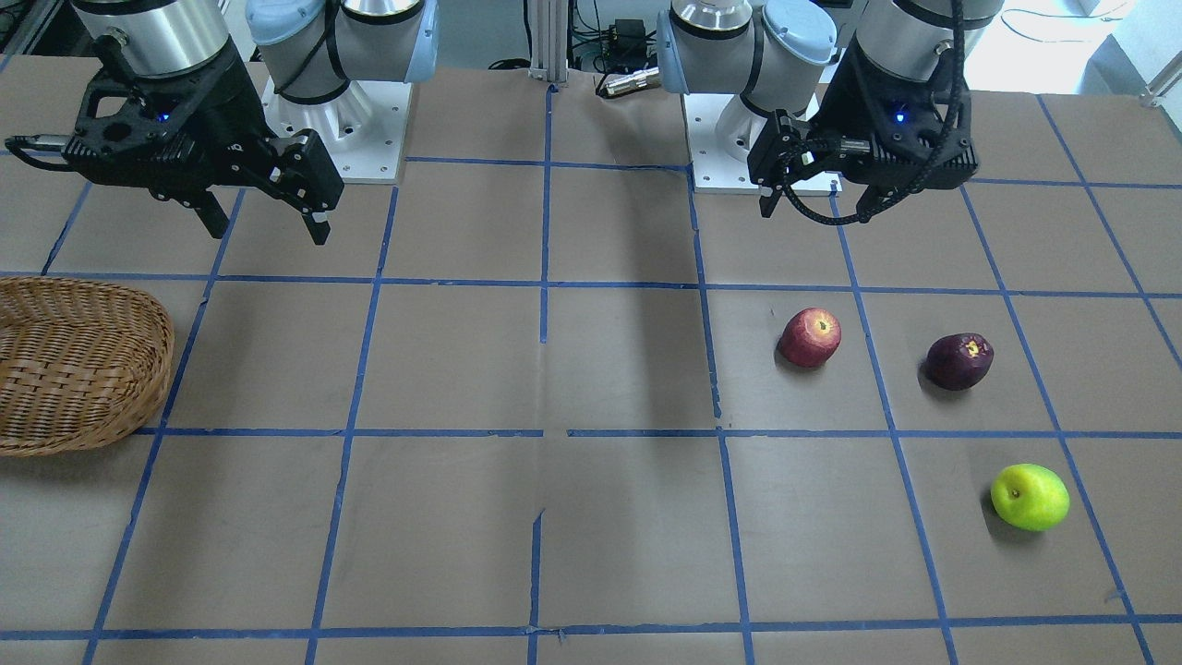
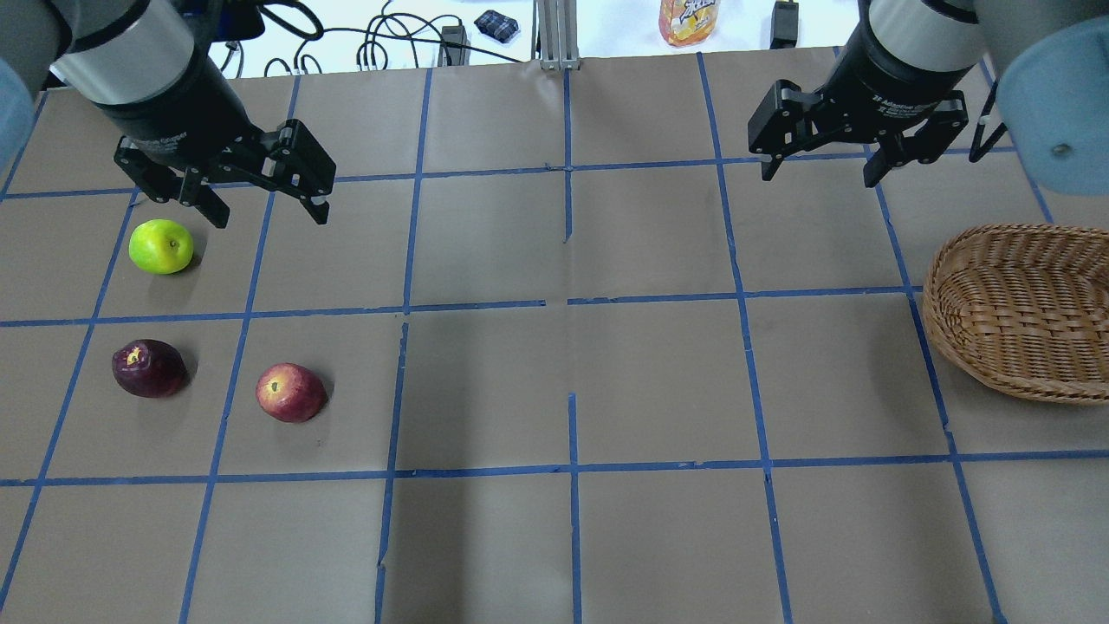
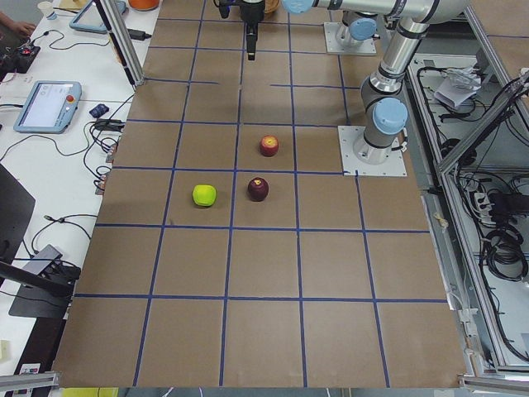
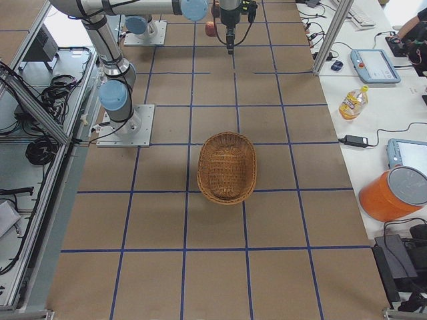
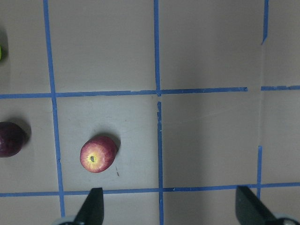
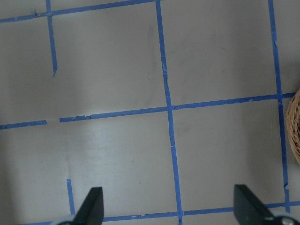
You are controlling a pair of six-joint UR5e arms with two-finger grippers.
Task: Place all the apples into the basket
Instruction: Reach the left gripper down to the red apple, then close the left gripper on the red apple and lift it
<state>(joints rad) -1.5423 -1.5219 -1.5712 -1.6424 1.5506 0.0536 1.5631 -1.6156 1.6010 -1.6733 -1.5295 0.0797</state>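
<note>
Hovering with both pairs of jaws spread wide and empty above the desk (image 2: 658, 381); no apple gathered yet.
Below my left jaws lie the red apple (image 2: 292, 393), the maroon apple (image 2: 148, 368) near it and the green apple (image 2: 161, 246) further out; the basket (image 2: 1031, 303) sits well apart, beside my right jaws, nothing in it; I judge each apple firm, smooth-skinned, fairly heavy and apt to roll, so I would straddle its widest girth from above.
</note>
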